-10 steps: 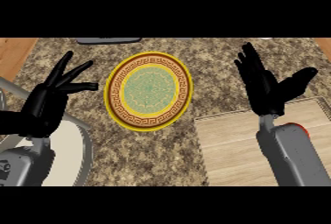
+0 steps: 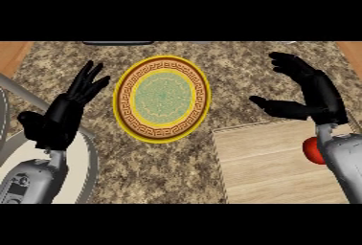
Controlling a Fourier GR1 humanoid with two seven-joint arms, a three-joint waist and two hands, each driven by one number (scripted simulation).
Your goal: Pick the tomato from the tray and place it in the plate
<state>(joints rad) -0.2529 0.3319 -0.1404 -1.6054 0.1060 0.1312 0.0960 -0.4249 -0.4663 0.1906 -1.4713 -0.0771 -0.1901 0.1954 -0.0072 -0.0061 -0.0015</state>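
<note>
A round plate (image 2: 163, 99) with a yellow rim, a brown patterned band and a green middle lies on the speckled counter. The wooden tray (image 2: 272, 162) sits at the lower right. On it the red tomato (image 2: 311, 150) shows only partly, hidden behind my right forearm. My right hand (image 2: 314, 93) hovers open above the tray's far edge, fingers spread and thumb pointing left, apart from the tomato. At the left of the plate my left hand (image 2: 62, 117) rests open with fingers up.
A grey curved rim with a pale inside (image 2: 84, 167) runs along the lower left under my left forearm. A dark flat object (image 2: 117, 43) lies at the counter's far edge. Wooden floor shows beyond both upper corners.
My right hand has shifted right and tilted, its fingers now bent over more toward the left. The red tomato now shows beside the right forearm. The left hand has turned, its fingers now closer together.
</note>
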